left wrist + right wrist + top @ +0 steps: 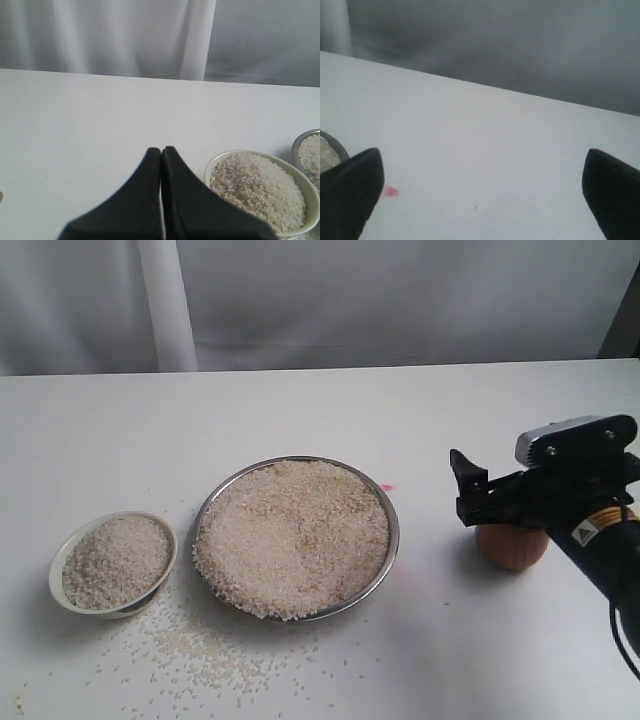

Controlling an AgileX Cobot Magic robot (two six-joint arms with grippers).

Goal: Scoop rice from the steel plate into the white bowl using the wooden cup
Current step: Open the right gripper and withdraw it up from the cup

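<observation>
My right gripper (478, 495) gapes empty above the small, rounded reddish-brown wooden cup (512, 546), right of the shiny round steel plate (396, 532). It looks light, rigid and smooth, so I'd pinch its belly.

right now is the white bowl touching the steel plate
Apart. The exterior view shows a narrow strip of table between the white bowl and the steel plate, so their rims do not meet.

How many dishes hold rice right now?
2: the white bowl at left, the steel plate at centre. Inside of the wooden cup is hidden.
</observation>
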